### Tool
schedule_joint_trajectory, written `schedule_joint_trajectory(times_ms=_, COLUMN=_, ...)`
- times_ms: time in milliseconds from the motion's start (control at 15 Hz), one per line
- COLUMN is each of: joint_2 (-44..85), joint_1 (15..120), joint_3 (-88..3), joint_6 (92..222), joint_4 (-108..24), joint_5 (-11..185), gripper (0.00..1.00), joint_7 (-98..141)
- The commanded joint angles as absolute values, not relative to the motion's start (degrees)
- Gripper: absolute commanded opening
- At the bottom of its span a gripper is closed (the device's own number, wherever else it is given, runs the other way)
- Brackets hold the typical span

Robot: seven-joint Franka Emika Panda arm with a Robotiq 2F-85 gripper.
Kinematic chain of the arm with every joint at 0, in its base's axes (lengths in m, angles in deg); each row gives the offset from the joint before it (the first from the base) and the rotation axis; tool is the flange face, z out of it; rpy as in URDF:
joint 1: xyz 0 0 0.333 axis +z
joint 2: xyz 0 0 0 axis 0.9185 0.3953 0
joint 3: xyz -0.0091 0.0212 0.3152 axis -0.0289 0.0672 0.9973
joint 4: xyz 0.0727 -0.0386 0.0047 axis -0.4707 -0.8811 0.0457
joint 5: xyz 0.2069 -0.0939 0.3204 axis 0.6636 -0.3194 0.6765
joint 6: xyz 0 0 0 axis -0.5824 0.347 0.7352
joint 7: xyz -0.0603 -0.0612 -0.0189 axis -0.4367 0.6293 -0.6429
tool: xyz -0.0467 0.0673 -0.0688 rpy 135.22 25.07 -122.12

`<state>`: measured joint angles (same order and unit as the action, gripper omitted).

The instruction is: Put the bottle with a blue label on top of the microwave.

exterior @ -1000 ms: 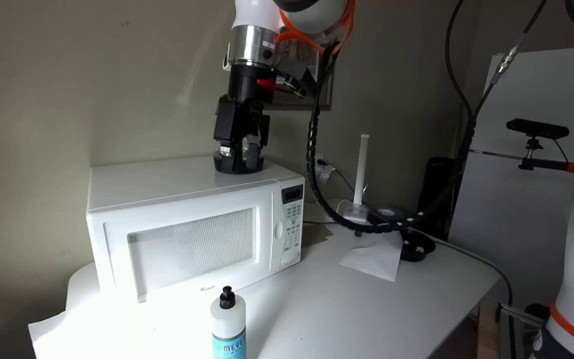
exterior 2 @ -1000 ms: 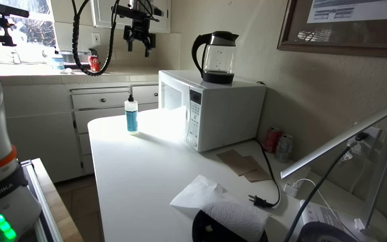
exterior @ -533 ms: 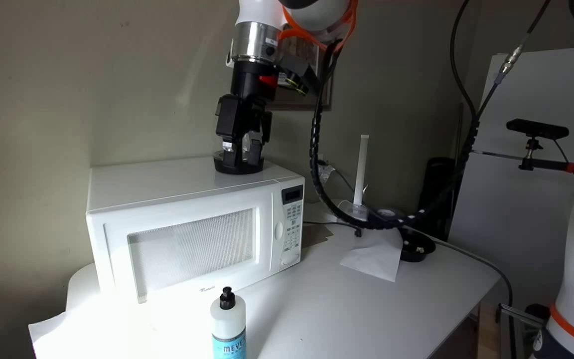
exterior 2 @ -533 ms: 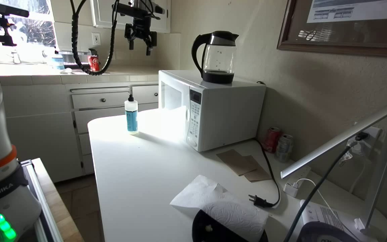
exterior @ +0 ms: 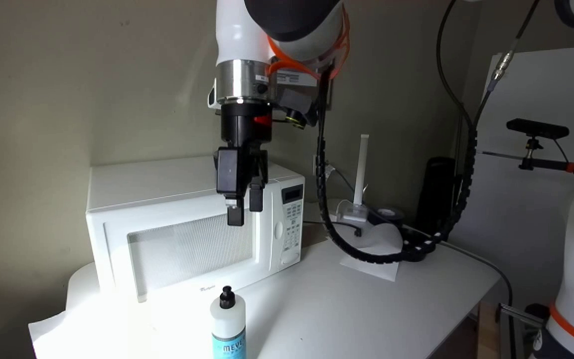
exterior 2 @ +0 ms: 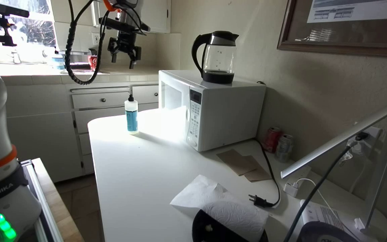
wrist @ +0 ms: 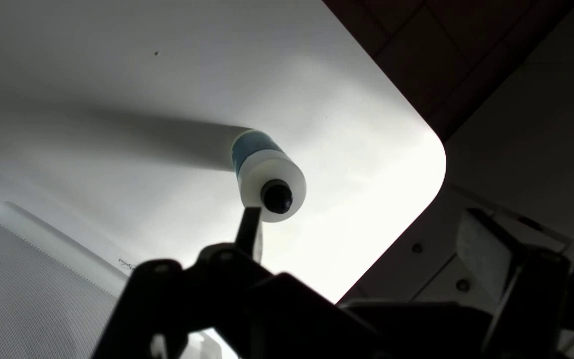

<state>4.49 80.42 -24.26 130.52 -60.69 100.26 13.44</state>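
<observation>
Hanging higher than bottle with blue label [exterior 2: 132, 118], your jaws stand wide apart. Bottle upright on counter [exterior 2: 133, 181], in front of microwave [exterior 2: 230, 116], apart from it. Kettle [exterior 2: 218, 57] sits atop microwave. In wrist view, you look down on bottle.

"MEYE" on blue label [exterior: 229, 347] of bottle [exterior: 228, 321], "A EMIKA" on robot base [exterior 2: 10, 203], illegible logo [exterior: 207, 288] on microwave [exterior: 192, 244]

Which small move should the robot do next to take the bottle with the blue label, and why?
Probably shift the open fingers sideways, so that the bottle with a blue label lines up midway between them, before lowering. They hold nothing; the bottle stands on the table, and in the wrist view its black cap shows close to one finger, not centred.
</observation>
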Motion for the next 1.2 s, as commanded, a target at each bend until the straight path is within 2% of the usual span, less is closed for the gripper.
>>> schedule_joint_trajectory(times_ms=0, joint_2=5.5, joint_1=82.5, joint_3=-22.5, joint_6=131.7, joint_4=-66.8, joint_5=96.9, gripper=1.00, joint_7=16.2)
schedule_joint_trajectory(times_ms=400, joint_2=11.5, joint_1=84.0, joint_3=-22.3, joint_6=144.5, joint_4=-71.6, joint_5=84.3, gripper=1.00, joint_7=22.7)
schedule_joint_trajectory(times_ms=667, joint_2=15.2, joint_1=82.7, joint_3=-23.0, joint_6=153.1, joint_4=-71.4, joint_5=87.9, gripper=1.00, joint_7=18.4)
schedule_joint_trajectory(times_ms=1133, joint_2=19.1, joint_1=82.3, joint_3=-23.5, joint_6=157.5, joint_4=-70.1, joint_5=88.2, gripper=1.00, joint_7=17.4)
